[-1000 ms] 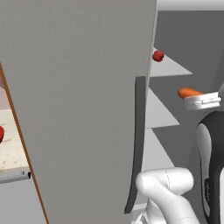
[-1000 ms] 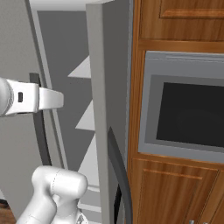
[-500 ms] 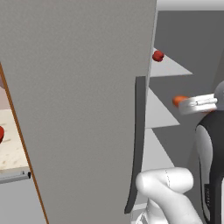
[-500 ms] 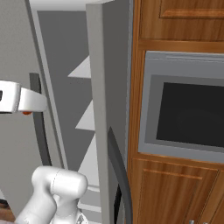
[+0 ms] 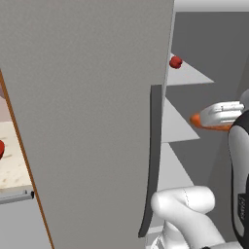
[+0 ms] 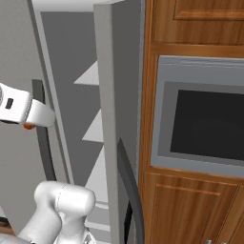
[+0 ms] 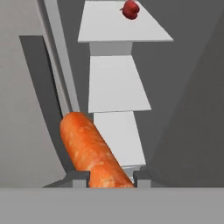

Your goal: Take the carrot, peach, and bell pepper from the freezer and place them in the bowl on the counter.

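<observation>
Two fingers of the gripper [image 7: 107,176] closed on the carrot [image 7: 89,151], carrot held in front of the open freezer [image 5: 87,97] by its white shelves [image 7: 118,83], bell pepper [image 7: 130,9] on the top shelf, bowl [image 5: 1,148] at the counter [image 5: 12,165] edge

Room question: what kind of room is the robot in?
Most likely a kitchen: an open grey freezer with white shelves, a built-in oven set in wooden cabinets, and a stone counter.

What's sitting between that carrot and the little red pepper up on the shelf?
Nothing. In the hand view, bare white shelves lie between the carrot held in the gripper and the bell pepper.
</observation>
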You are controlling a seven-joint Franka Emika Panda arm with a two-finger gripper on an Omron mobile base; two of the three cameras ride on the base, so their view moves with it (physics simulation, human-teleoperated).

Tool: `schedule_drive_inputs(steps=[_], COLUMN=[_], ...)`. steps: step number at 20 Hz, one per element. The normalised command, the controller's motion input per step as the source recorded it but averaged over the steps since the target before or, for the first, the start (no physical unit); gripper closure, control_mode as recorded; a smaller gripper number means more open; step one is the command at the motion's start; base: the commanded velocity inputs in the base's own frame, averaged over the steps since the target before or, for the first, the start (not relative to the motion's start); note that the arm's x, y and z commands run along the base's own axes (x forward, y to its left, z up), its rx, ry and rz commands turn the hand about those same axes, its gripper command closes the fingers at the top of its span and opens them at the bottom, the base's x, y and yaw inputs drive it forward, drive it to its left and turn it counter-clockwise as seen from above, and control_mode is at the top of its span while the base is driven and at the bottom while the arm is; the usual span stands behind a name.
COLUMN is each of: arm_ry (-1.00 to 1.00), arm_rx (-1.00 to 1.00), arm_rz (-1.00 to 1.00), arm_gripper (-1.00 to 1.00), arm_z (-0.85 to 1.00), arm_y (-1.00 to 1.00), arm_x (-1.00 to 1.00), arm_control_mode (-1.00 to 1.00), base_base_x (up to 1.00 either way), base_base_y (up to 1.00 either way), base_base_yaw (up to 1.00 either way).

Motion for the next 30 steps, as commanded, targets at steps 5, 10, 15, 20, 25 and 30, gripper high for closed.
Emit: schedule_drive_inputs(steps=[5, 10, 15, 20, 25, 30], arm_ry=[0.00, 0.00, 0.00, 0.00, 0.00, 0.00], arm_rx=[0.03, 0.00, 0.00, 0.00, 0.00, 0.00], arm_rz=[0.00, 0.00, 0.00, 0.00, 0.00, 0.00], arm_gripper=[1.00, 1.00, 1.00, 1.00, 1.00, 1.00], arm_z=[-0.20, -0.06, -0.02, 0.00, 0.00, 0.00], arm_y=[-0.01, 0.00, 0.00, 0.00, 0.00, 0.00], arm_x=[-0.01, -0.01, 0.02, 0.01, 0.00, 0.00], arm_control_mode=[-1.00, -1.00, -1.00, 1.00, 1.00, 1.00], base_base_x=[0.00, 0.00, 0.00, -0.12, -0.57, -0.59], base_base_y=[0.00, 0.00, 0.00, 0.01, 0.35, 0.90], base_base_yaw=[0.00, 0.00, 0.00, 0.00, 0.00, 0.03])
